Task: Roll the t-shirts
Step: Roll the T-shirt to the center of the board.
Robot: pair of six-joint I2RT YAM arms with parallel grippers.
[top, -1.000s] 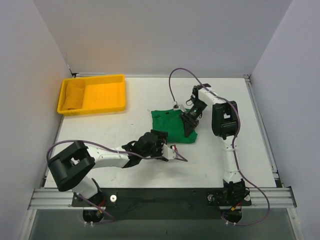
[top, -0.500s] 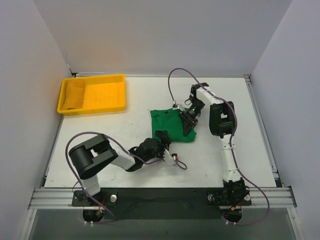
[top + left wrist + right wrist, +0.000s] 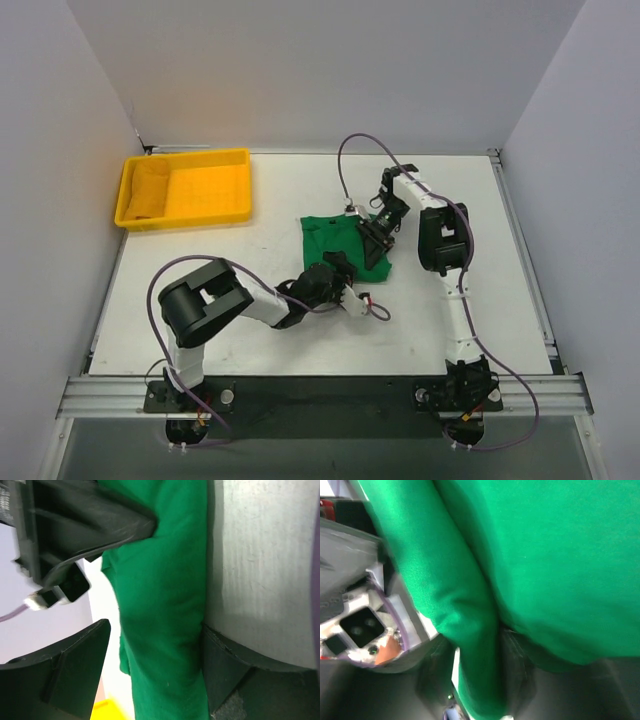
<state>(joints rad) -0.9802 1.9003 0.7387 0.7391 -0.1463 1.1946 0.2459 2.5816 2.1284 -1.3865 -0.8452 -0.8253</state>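
Observation:
The green t-shirt (image 3: 330,232) lies folded at mid-table. My left gripper (image 3: 338,268) is at its near edge. In the left wrist view it (image 3: 156,627) is open around a thick fold of the t-shirt (image 3: 160,580): the fabric touches the right finger (image 3: 225,665), with a gap beside the other. My right gripper (image 3: 372,243) sits over the shirt's right side. In the blurred right wrist view it (image 3: 477,670) holds a fold of the t-shirt (image 3: 560,555) between its fingers.
A yellow tray (image 3: 185,218) stands at the back left with a yellow cloth (image 3: 148,190) in its left end. The right arm's black gripper body (image 3: 75,525) hangs close above the fold in the left wrist view. Purple cables trail by both wrists.
My left arm has swung forward and right, shifting its gripper a little along the shirt's near edge. The right gripper has shifted only slightly, and the shirt's near edge has bunched a little.

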